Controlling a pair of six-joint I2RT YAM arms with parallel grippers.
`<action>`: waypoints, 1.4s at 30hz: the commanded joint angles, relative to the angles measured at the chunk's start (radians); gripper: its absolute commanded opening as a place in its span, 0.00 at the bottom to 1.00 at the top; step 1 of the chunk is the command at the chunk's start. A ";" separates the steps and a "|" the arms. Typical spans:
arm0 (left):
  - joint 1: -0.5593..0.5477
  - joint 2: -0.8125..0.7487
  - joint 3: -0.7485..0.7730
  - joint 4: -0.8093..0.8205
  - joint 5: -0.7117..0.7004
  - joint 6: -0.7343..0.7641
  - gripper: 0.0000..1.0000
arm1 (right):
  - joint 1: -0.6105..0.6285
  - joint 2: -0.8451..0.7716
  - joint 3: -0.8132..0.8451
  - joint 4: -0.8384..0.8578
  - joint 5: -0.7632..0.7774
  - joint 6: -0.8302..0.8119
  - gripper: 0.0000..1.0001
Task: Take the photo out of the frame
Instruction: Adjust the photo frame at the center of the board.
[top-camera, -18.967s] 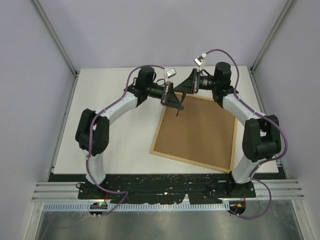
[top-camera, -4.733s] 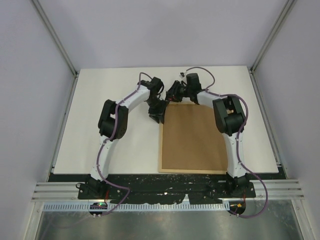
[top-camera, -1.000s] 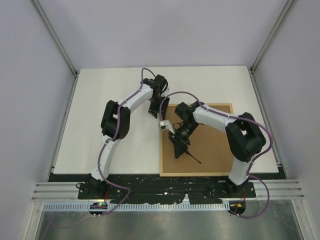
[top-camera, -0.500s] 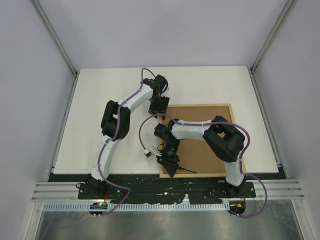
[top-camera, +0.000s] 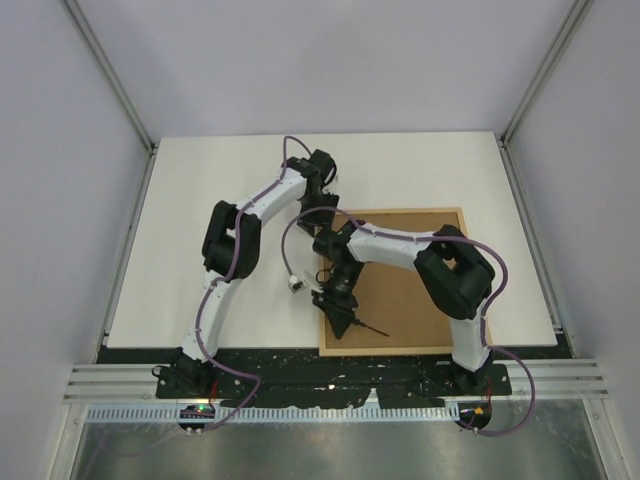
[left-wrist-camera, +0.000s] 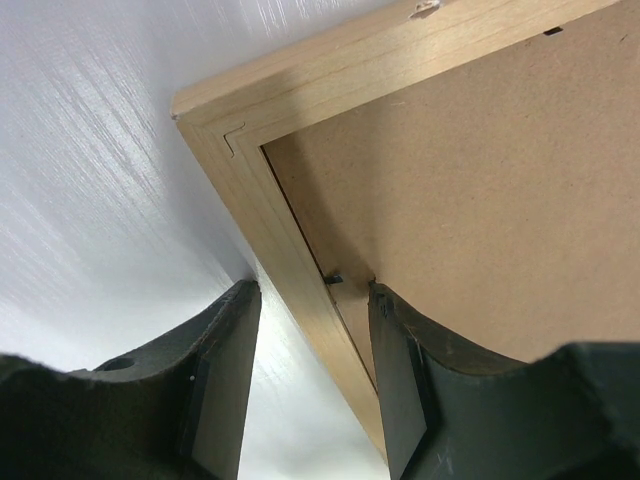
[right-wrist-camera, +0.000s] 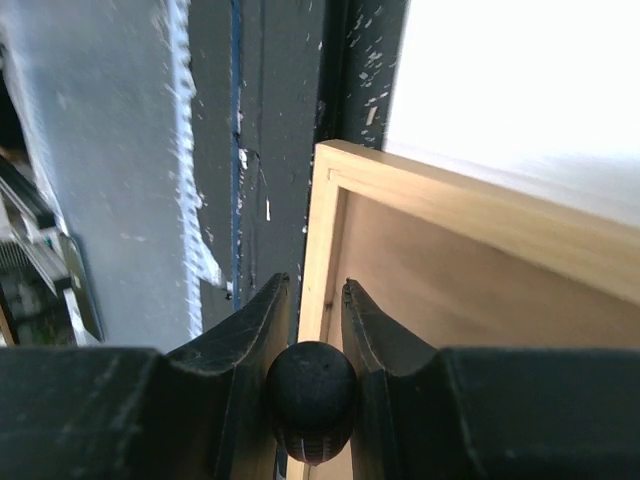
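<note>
The frame (top-camera: 410, 305) lies face down at the near right of the table (top-camera: 200, 200), its near edge along the table's near edge. That puts the brown back (left-wrist-camera: 480, 180) uppermost, where its catches can be reached. The photo is not visible (presumably it sits under that back). The left claw (left-wrist-camera: 312, 290) stands at the frame's far-left corner with its jaws apart and astride the left rail. One finger is over the table outside the rail, the other over the back by a small black tab (left-wrist-camera: 333, 278). It looks placed to stop the frame sliding rather than to clamp it. The right claw (right-wrist-camera: 315, 285) is closed on a black ball-ended tool (right-wrist-camera: 310, 400) and hovers over the near-left corner, probably to work the tabs there. Room is tight on the near side, where the black base plate (right-wrist-camera: 280, 150) begins just beside the rail. Left of the frame and beyond it the table offers wide open room. The right arm crosses over the back, so lifting the back would need that arm out of the way.
</note>
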 joint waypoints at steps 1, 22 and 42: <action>-0.017 -0.016 -0.003 0.012 -0.017 -0.012 0.51 | -0.226 -0.121 0.134 -0.191 -0.172 -0.119 0.08; -0.051 0.016 0.069 -0.008 -0.088 -0.008 0.19 | -0.431 -0.173 -0.022 -0.265 -0.249 -0.273 0.08; 0.032 -0.156 -0.234 0.169 0.195 -0.098 0.00 | -0.306 -0.051 -0.105 -0.136 -0.171 -0.217 0.08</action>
